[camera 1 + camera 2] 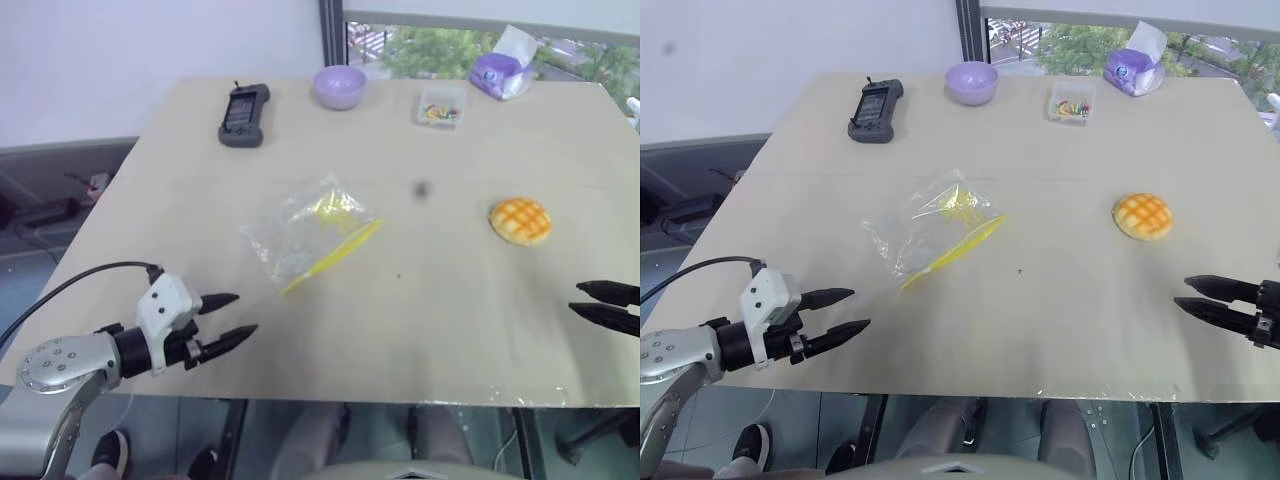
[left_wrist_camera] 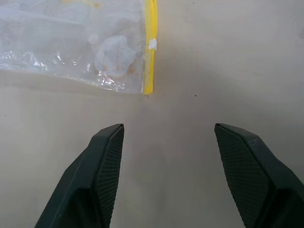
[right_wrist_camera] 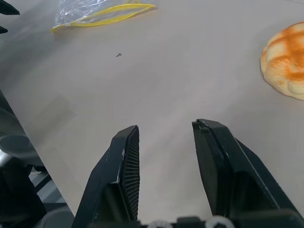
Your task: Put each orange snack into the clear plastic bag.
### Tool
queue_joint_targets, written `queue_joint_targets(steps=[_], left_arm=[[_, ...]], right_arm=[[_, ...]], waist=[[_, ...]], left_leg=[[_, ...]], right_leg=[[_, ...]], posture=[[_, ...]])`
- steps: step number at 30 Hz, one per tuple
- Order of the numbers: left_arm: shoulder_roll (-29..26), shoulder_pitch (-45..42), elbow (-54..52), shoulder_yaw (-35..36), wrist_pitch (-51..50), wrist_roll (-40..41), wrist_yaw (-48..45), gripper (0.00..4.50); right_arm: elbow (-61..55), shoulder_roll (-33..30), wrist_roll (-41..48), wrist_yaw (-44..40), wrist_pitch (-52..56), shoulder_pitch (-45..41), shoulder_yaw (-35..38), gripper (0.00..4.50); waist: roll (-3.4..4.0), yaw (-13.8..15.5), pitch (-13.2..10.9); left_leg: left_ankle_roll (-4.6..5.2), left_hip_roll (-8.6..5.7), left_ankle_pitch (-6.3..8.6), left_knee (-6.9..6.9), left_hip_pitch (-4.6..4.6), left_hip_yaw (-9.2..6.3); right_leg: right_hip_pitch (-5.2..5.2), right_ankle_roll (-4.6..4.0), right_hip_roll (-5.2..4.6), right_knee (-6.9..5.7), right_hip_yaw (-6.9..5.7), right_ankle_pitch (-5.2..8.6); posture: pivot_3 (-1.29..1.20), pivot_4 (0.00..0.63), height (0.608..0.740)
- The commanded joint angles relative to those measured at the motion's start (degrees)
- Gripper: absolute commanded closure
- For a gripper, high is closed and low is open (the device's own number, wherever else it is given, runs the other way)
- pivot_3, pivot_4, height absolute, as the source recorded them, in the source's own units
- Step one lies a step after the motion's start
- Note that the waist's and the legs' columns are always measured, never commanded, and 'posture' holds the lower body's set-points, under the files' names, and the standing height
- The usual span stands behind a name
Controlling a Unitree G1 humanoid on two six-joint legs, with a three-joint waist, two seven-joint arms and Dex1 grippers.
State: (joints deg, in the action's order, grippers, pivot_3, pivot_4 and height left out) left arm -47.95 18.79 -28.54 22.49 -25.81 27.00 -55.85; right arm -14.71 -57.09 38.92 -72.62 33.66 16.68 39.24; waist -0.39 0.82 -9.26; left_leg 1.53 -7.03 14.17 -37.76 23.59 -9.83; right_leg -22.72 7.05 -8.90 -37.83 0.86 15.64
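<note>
— Big pale table (image 1: 420,330) by the window, isn't it? Most of the clutter is pushed to the far edge: the black handheld device (image 1: 244,114), the lilac bowl (image 1: 340,86), the little clear box of colourful bits (image 1: 441,105) and the purple tissue pack (image 1: 500,72).

— I'd guess that leaves the middle free for the job. The clear plastic bag (image 1: 310,235) lies flat near the centre, its yellow strip (image 1: 333,256) facing the near side, and from the right wrist that strip looks bowed open, so the mouth may already be parted.

— And the orange snack (image 1: 520,220)?

— Sitting alone on the table on the robot's right, well apart from the bag. Nothing is inside the bag yet, as far as I can see.

— What are the arms up to?

— Both hover at the near edge. The left gripper (image 1: 228,322) has its fingers spread wide, empty, aimed towards the bag's corner. The right gripper (image 1: 1208,300) is empty too, its fingers parted only narrowly, pointing across the table with the bun just beyond it.

— So right takes the bun, left steadies the bag?

— That would be my reading; neither has touched anything.
</note>
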Motion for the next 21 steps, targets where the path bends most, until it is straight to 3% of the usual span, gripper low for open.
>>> queue_joint_targets(steps=[1,21], left_arm=[[-0.91,-0.09,0.35,0.84,0.27,-0.12,-0.22,1.27],[-1.01,-1.32,1.37,0.06,0.89,-1.30,-0.52,1.27]], right_arm=[[-1.12,-0.91,0.36,-0.04,0.11,-0.50,1.06,2.58],[-1.44,-0.67,0.57,0.44,-0.07,-1.21,0.50,2.58]], waist=[[0.00,0.00,0.00],[0.00,-0.01,0.00]], left_leg=[[0.00,0.00,0.00,0.00,0.00,0.00],[0.00,0.00,0.00,0.00,-0.01,0.00]], right_leg=[[0.00,0.00,0.00,0.00,0.00,0.00],[0.00,0.00,0.00,0.00,0.00,0.00]], posture=[[0.00,0.150,0.740],[0.00,0.150,0.740]])
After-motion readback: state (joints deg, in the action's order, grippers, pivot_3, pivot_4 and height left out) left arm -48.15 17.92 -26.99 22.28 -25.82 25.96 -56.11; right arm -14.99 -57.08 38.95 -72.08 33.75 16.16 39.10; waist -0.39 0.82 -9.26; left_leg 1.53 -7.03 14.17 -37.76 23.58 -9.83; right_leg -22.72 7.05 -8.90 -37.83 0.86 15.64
